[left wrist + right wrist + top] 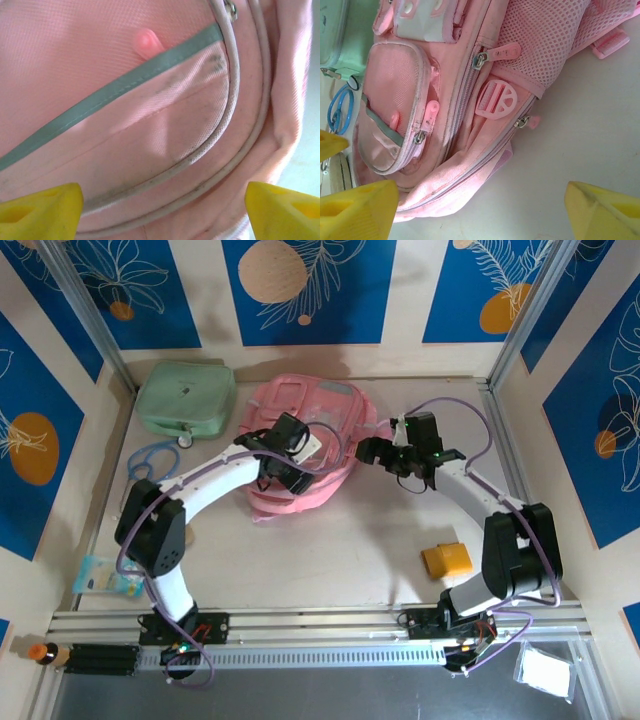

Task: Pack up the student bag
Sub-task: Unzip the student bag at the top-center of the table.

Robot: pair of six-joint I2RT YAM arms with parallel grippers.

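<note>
Seen from above, my left pincer (292, 455) hangs right over the student bag (310, 400), which lies flat on the table (380, 540). Through its wrist camera the two yellow fingertips stand far apart at the lower corners, so the left pincer (162, 215) is wide open with nothing held. The student bag (125, 150) is close beneath and ahead of it: pink weave, a grey strip (125, 87) running slantwise across, and a small pink zip pull (146, 42) just beyond that strip. I cannot tell whether the fingertips touch the fabric.

My right pincer (368, 452) sits just beside the bag's edge, pointing at it. From its wrist camera the right pincer (480, 215) is also spread wide and empty. The student bag (395, 75) lies ahead of it and toward its left finger, with the front pocket on that side, a round pink buckle (497, 100) straight ahead and a mesh side pocket (555, 35) farther on. Bare table shows ahead of its right finger. A mint-green case (340, 35) shows beyond the bag, at the far left.
</note>
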